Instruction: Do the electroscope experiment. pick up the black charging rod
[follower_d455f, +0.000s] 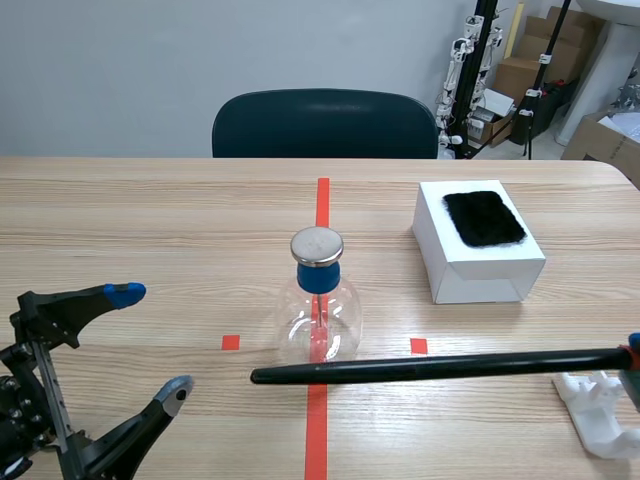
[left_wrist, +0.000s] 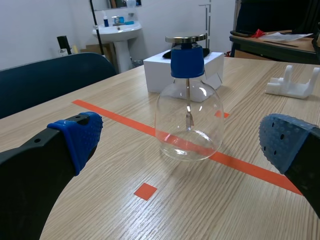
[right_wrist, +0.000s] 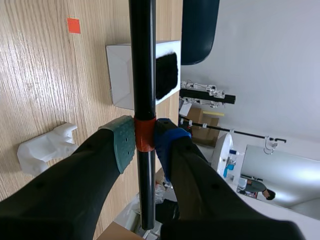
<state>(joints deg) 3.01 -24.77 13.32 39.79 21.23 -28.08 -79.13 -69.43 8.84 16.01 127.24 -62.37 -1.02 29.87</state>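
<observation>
Right gripper (right_wrist: 143, 139) clenched on long black cylindrical charging rod (follower_d455f: 430, 368), held level; left gripper (follower_d455f: 150, 343) spread wide, holding nothing.

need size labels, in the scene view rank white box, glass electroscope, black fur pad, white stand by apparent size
1. white box
2. glass electroscope
3. black fur pad and white stand: unsure, stand runs off the picture

No text, label, brand or number can be read in any view. The white box (follower_d455f: 478, 275) shows plain faces. Any print on the cardboard boxes (follower_d455f: 517, 75) beyond the surface (follower_d455f: 150, 230) is too small to make out.
</observation>
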